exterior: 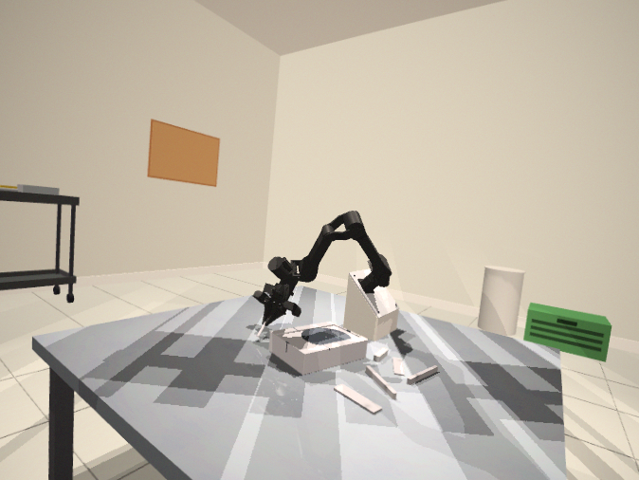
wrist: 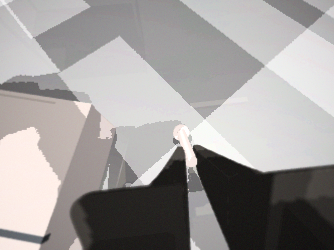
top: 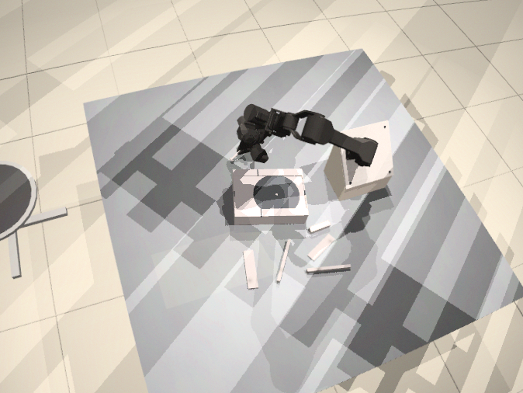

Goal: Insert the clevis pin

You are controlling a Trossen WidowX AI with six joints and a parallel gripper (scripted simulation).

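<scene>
Gripping the pin point(top: 234, 157) point(exterior: 262, 328) point(wrist: 186, 145), apparently; no writing legible.

Arm and gripper point(top: 237, 154) point(exterior: 264, 324) point(wrist: 190, 157) black, pin point(top: 233, 158) point(exterior: 261, 329) point(wrist: 184, 143) pale pinkish white. Tray point(top: 270, 219) point(exterior: 320, 360) point(wrist: 30, 110) and arm's mounting block point(top: 368, 168) point(exterior: 362, 312) pinkish off-white, disc point(top: 270, 186) point(exterior: 322, 336) dark grey. Tabletop point(top: 177, 329) point(exterior: 206, 429) point(wrist: 175, 58) blue-grey with dark blocky patches and pale diagonal streaks; wall panel point(exterior: 183, 153) orange, slatted box point(exterior: 566, 332) green with dark stripes, floor point(top: 54, 338) point(exterior: 606, 382) cream with thin dark grid lines.
</scene>
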